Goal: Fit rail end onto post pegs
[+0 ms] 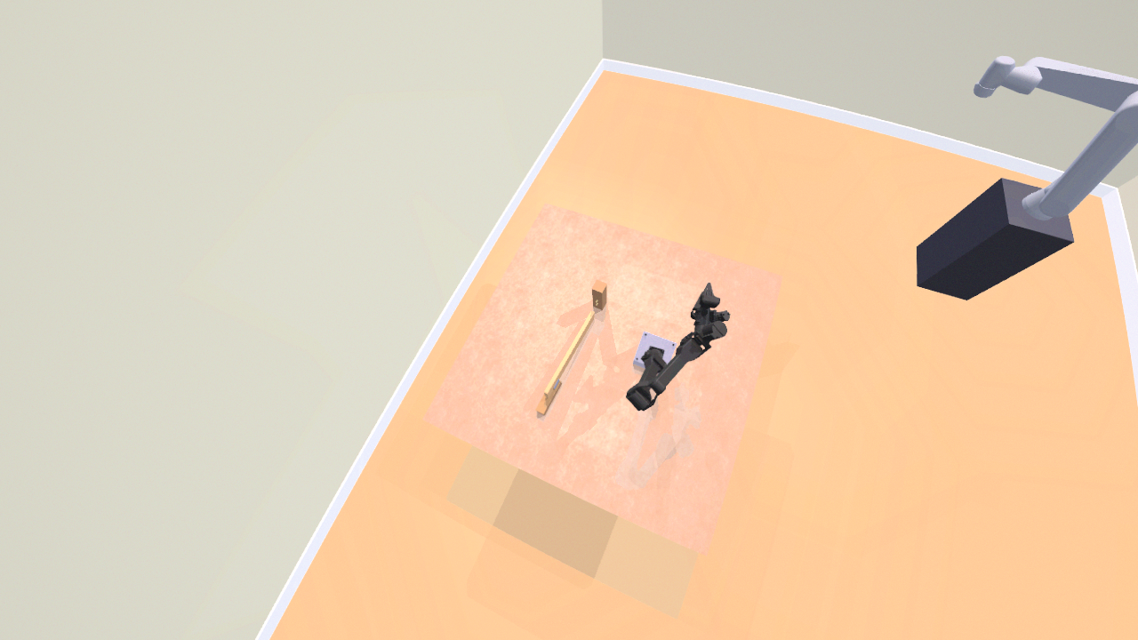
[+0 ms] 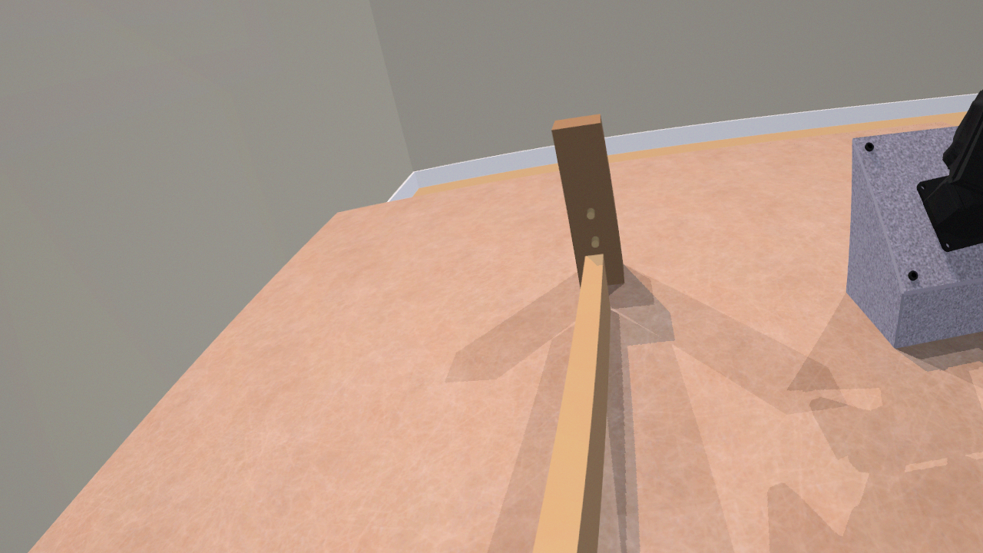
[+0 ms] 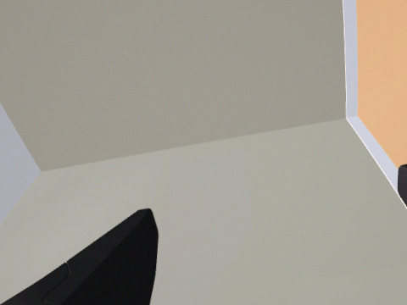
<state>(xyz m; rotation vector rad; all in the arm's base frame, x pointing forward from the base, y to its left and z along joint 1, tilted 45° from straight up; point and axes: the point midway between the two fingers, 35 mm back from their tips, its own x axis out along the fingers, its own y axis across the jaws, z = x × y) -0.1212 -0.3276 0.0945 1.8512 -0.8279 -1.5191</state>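
The long rail (image 1: 569, 352) (image 2: 584, 385) slopes down from the low footboard block (image 1: 541, 411) to the foot of the post (image 1: 599, 292) (image 2: 584, 164). Its far end is at the bracket there, too small to judge the seating. Its near end is low in front of the post. The upper peg (image 2: 590, 213) and the lower peg (image 2: 595, 242) both show bare above the rail's end. The holes in the rail are not visible. My gripper (image 1: 718, 300) (image 3: 276, 200) is open and empty, raised well to the right of the post and rail in the top view.
The grey base block (image 1: 646, 342) (image 2: 876, 226) carries the arm and stands to the right of the rail. The arm (image 1: 676, 367) bends above and beside it. The wrist view shows only walls, edging and a bit of floor beyond the fingers.
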